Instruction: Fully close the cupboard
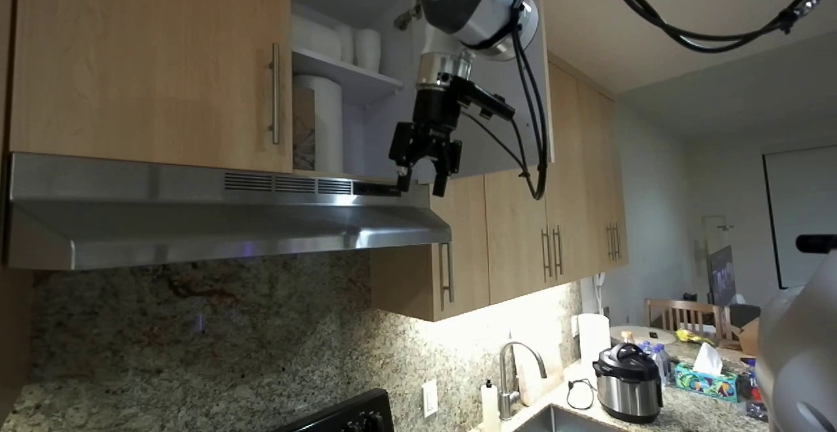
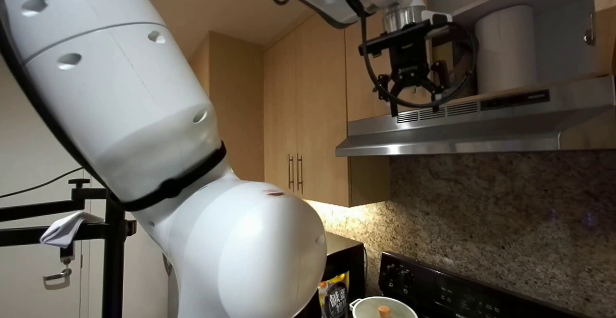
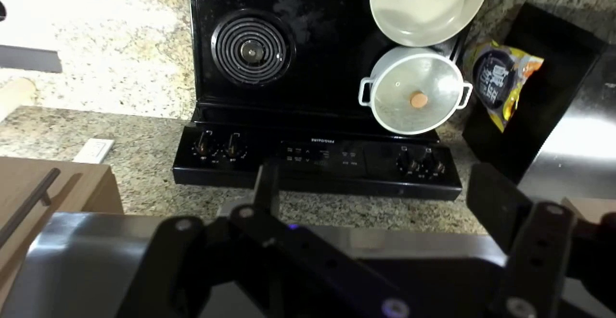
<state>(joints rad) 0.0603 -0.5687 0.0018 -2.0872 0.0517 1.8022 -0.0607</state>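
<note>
The cupboard is a light-wood cabinet above the steel range hood. Its left door, with a vertical bar handle, lies flat against the front. The right door is swung outward, its pale inner face showing partly behind the arm. Through the gap I see a shelf, white dishes and a white roll. My gripper hangs pointing down in front of the opening, beside the swung-out door; contact with it cannot be made out. In the wrist view the gripper is open with nothing between its fingers.
The range hood juts out below the cupboard. Longer wood cabinets stand beyond it. The stove underneath carries a lidded pot and a pan. Cables hang loosely along the arm.
</note>
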